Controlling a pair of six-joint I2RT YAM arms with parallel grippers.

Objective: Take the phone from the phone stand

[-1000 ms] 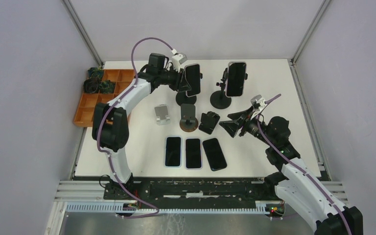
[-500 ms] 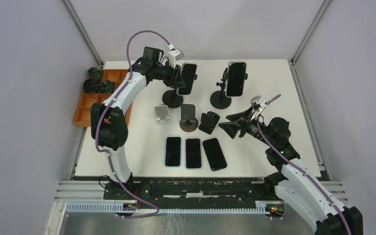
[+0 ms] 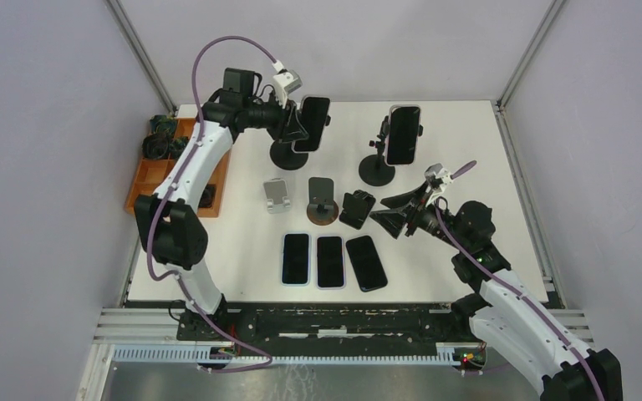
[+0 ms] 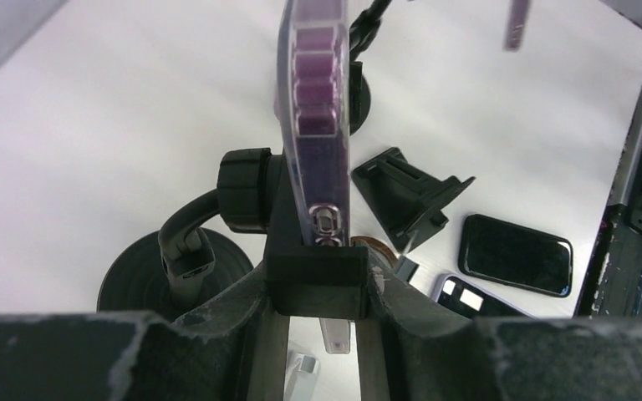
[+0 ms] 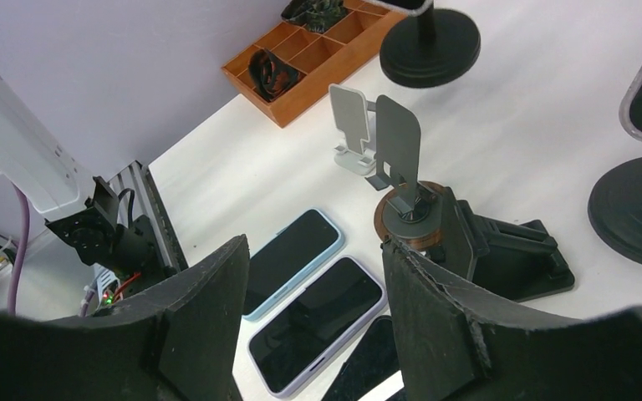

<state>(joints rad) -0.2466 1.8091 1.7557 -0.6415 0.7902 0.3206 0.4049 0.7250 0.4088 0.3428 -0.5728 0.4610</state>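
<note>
While right fingers [image 5: 205, 313] gape open, left fingers [image 4: 217, 326] pinch the phone stand [image 4: 313, 280] cradling a clear-cased, purple phone [image 4: 316, 125].

Orange compartment tray [image 3: 145, 199] at the table's left edge, dark bundles in some cells. Mid-table row: silver stand [image 3: 277, 195], round-based stand [image 3: 321, 203], black folding stand [image 3: 356, 209]. Nearer the front, left phone [image 3: 296, 258], middle phone [image 3: 329, 261] and right phone [image 3: 366, 262] lie flat, side by side.

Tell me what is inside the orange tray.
Dark coiled bundles, likely cables, sit in several compartments of the orange tray; other visible compartments look empty. The left arm crosses over its right side in the top view, hiding what lies there.
</note>
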